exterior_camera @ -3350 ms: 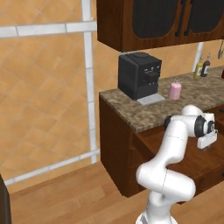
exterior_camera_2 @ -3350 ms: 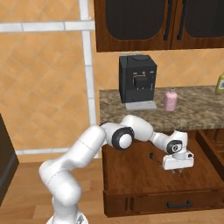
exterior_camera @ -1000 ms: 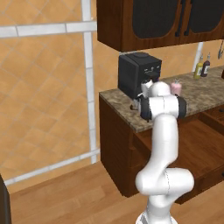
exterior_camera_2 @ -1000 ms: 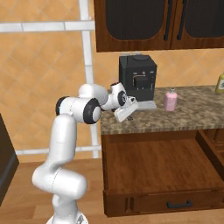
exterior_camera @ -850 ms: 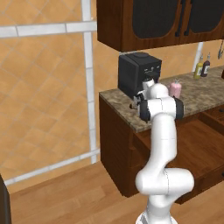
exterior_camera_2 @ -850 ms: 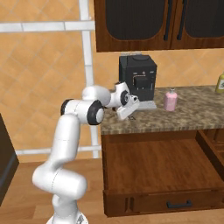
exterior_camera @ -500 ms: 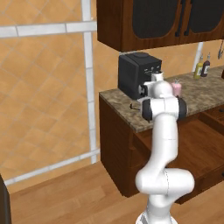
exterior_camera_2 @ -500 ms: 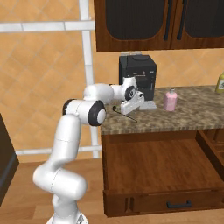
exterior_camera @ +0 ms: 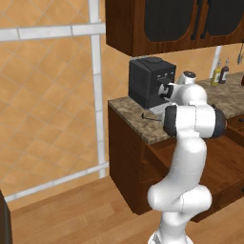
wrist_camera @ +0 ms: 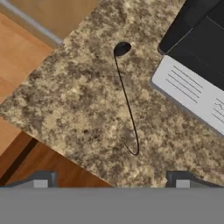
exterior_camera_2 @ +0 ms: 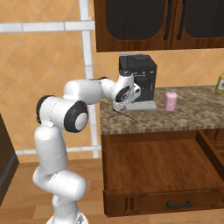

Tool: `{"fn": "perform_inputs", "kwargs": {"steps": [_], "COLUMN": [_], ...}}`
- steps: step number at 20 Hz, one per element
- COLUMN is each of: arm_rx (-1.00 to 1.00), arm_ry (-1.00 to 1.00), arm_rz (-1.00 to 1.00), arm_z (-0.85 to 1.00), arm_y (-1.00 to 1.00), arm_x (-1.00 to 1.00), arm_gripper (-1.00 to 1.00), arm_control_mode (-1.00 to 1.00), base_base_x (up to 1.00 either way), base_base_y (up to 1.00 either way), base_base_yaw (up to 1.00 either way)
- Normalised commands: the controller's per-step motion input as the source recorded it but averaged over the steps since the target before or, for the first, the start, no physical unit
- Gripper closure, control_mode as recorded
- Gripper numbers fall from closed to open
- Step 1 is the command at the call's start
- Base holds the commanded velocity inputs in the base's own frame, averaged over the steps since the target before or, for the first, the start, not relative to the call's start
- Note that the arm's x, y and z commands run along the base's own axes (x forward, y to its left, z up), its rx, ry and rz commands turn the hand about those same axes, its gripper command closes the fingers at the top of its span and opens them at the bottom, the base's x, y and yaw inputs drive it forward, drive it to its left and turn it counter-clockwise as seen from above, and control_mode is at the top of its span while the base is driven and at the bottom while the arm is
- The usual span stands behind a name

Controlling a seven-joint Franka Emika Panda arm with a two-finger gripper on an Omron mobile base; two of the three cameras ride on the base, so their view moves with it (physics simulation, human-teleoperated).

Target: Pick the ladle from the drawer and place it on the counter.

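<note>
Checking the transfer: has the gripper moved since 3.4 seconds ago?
Yes. The gripper has swung from over the drawer up to the counter, beside the coffee machine; the ladle lies there.

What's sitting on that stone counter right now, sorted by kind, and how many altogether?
Ladle: 1
Coffee machine: 1
Pink soap bottle: 1
Other bottles at the far end: 2
Total: 5

The ladle (wrist_camera: 127, 100) lies flat on the worktop (wrist_camera: 78, 105) just before the coffee machine (exterior_camera_2: 139, 81), above the open drawer (exterior_camera_2: 162, 168).
</note>
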Motion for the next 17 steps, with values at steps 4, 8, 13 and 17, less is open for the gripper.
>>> {"fn": "perform_inputs", "kwargs": {"steps": [4,8,13,17], "arm_rx": [0.00,0.00,0.00,0.01], "arm_ry": [-0.53,-0.48,-0.48,-0.70], "arm_rz": [0.00,0.00,0.00,0.00], "arm_z": [1.00,1.00,1.00,0.99], "arm_y": [0.16,0.00,0.02,0.00], "arm_x": [-1.00,-1.00,-1.00,-1.00], "arm_gripper": [-1.00,-1.00,-1.00,-1.00], "arm_control_mode": [-1.00,-1.00,-1.00,-1.00], "base_base_x": [0.00,0.00,0.00,0.00], "base_base_y": [0.00,0.00,0.00,0.00], "base_base_yaw": [0.00,0.00,0.00,0.00]}}
